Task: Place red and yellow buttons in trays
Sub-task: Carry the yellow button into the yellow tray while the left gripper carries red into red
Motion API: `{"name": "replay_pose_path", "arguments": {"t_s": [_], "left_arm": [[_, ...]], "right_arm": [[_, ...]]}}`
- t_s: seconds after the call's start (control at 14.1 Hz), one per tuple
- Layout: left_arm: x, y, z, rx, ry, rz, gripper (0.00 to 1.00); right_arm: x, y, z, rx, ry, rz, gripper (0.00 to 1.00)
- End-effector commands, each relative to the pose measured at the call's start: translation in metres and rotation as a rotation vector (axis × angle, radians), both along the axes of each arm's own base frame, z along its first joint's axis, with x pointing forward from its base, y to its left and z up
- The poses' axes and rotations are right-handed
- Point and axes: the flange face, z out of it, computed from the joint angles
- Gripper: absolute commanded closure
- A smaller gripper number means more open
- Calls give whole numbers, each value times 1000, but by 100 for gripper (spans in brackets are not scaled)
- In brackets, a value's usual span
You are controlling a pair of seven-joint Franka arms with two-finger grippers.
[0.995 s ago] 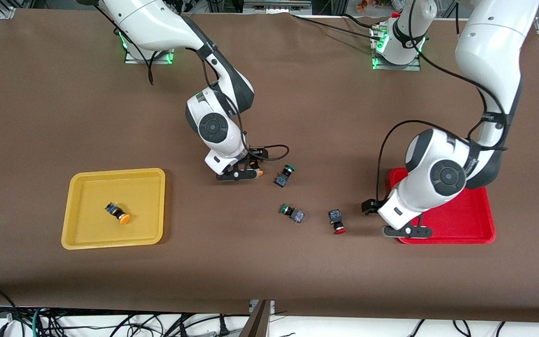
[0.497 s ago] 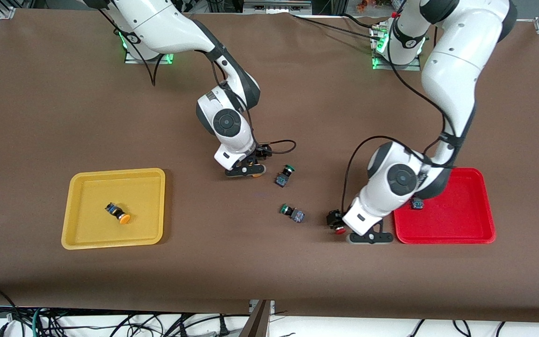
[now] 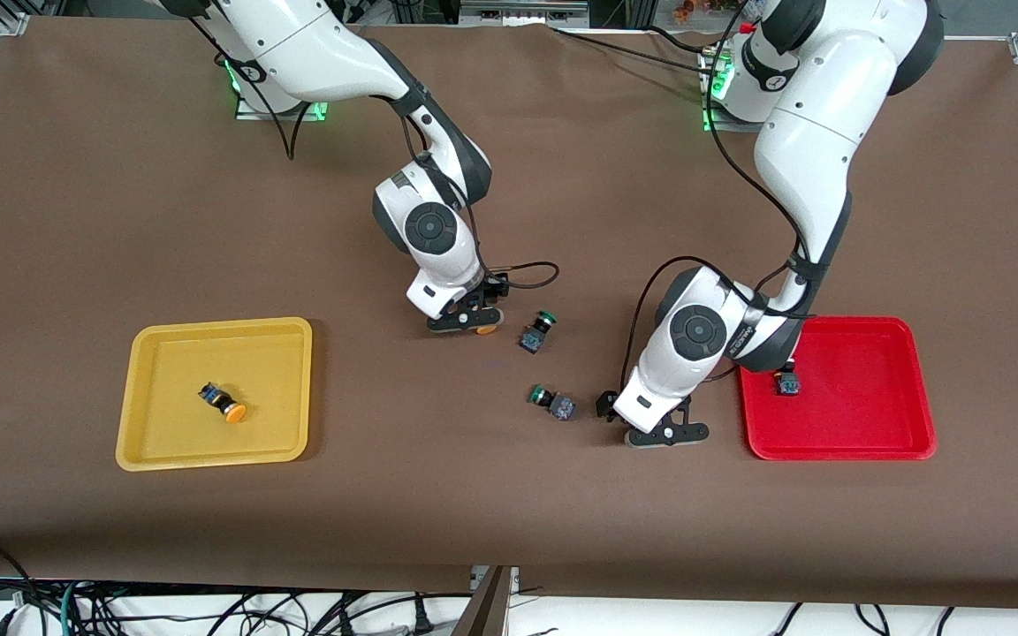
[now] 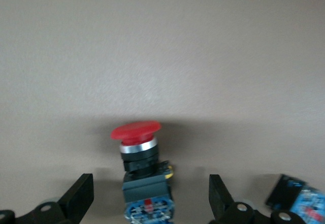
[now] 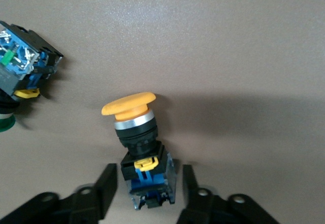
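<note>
From my seat, left gripper (image 4: 147, 201) is spread wide around the red button (image 4: 137, 153) on the table beside the red tray (image 3: 907, 442). Right gripper (image 5: 147, 193) hugs the yellow button's (image 5: 133, 117) block, can't tell if it's squeezing.

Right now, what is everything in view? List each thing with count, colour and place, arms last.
yellow tray: one, toward the right arm's end, holding one yellow button.
red tray: one, toward the left arm's end, holding one button, cap hidden.
loose yellow button: one, on the table between the right gripper's fingers.
loose red button: one, on the table between the left gripper's fingers.
green buttons: two, mid-table.
table: brown.
right gripper: open.
left gripper: open.
</note>
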Motion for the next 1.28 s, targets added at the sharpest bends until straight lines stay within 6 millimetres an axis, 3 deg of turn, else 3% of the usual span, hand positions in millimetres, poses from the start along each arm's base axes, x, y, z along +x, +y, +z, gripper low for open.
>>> {"name": "replay_pose_path", "arguments": {"t_s": [0.0,0.07,0.14,0.21,0.28,0.43,0.57,0.78,0.92,1.07,1.21], "left_arm": [[-7,9,-11,22,6,11,0],[-9,10,-13,11,-6,11,27],[-9,8,-13,2,-19,8,62],[-9,8,-13,2,-19,8,82],[-8,9,-9,1,-23,10,93],[-4,12,4,4,-32,8,97],[1,33,27,42,0,30,87],[4,66,76,122,83,14,87],[0,99,86,171,171,-11,86],[-4,137,92,209,273,-76,86],[1,189,97,203,305,-133,87]], "right_arm": [[-3,-1,2,-12,-22,19,81],[-2,-2,3,-11,-24,24,92],[2,-4,6,-9,-29,42,98],[10,-13,12,-14,-41,67,99],[19,-25,20,-31,-45,76,99],[32,-42,37,-60,-39,122,99],[53,-74,58,-97,-41,186,99],[88,-162,91,-180,10,368,99],[107,-225,109,-208,25,460,99],[114,-269,104,-221,53,452,99],[115,-303,83,-218,70,408,98]]}}
